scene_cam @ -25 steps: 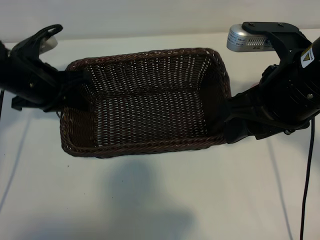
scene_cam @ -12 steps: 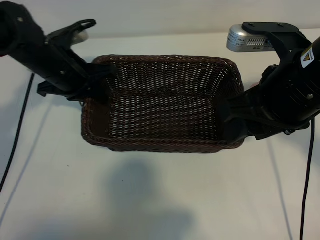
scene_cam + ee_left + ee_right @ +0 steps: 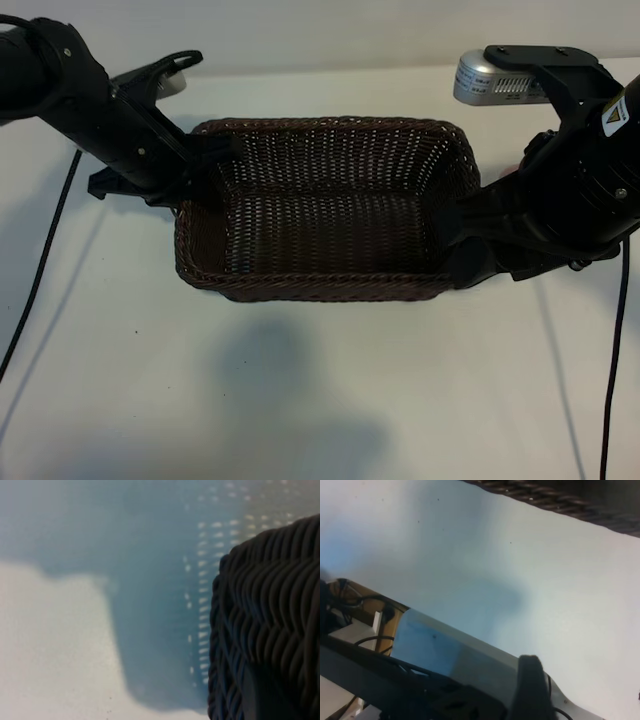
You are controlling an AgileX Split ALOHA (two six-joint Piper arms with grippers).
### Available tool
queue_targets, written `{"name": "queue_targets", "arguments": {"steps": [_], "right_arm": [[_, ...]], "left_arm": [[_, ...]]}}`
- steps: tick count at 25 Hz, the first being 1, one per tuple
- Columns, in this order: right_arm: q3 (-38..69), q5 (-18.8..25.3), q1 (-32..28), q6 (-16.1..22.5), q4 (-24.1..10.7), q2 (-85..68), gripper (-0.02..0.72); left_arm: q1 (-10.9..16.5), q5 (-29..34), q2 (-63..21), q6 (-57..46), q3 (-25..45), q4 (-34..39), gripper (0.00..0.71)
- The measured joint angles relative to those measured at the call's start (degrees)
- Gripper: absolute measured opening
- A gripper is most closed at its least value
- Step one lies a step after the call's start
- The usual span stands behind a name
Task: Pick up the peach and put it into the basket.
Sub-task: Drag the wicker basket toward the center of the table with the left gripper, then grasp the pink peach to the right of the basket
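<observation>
The dark brown woven basket [image 3: 330,215] sits mid-table, tipped a little. My left gripper [image 3: 203,165] is shut on the rim at its left end. In the left wrist view the braided wicker [image 3: 270,625] fills one side, with a dark finger [image 3: 260,695] against it. My right gripper [image 3: 468,252] stands at the basket's right end wall, open, and nothing shows between its jaws. In the right wrist view one of its fingers [image 3: 532,680] is visible over bare table, with the basket's rim [image 3: 560,505] farther off. The peach is mostly hidden behind my right gripper.
White tabletop [image 3: 300,400] spreads in front of the basket, with a broad shadow on it. Black cables [image 3: 40,270] trail down both sides. The table's edge [image 3: 470,645] and a frame with wires beyond it show in the right wrist view.
My left arm has swung down and to the right, carrying the basket's left end with it; the whole basket shifted right and now looks shorter. The right arm has not moved.
</observation>
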Motion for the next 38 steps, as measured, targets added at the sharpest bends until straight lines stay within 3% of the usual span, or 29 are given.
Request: {"name": "queue_targets", "arguments": {"steps": [10, 13, 15, 21, 24, 38], "right_arm": [[0.0, 0.1, 0.0, 0.0, 0.0, 0.0, 0.496], [0.0, 0.1, 0.0, 0.0, 0.0, 0.0, 0.496], [0.0, 0.1, 0.0, 0.0, 0.0, 0.0, 0.496], [0.0, 0.1, 0.0, 0.0, 0.0, 0.0, 0.496], [0.0, 0.1, 0.0, 0.0, 0.0, 0.0, 0.496], [0.0, 0.4, 0.0, 0.0, 0.0, 0.0, 0.496]], "left_arm": [[0.0, -0.1, 2.0, 1.0, 0.0, -1.4, 0.11], [0.0, 0.0, 2.0, 1.0, 0.0, -1.6, 0.142], [0.0, 0.1, 2.0, 1.0, 0.0, -2.2, 0.204], [0.0, 1.3, 1.3, 0.5, -0.3, -2.6, 0.481], [0.0, 1.8, -0.8, -0.1, -0.3, -1.7, 0.56], [0.0, 11.8, -17.5, -1.2, -0.4, 0.8, 0.58]]}}
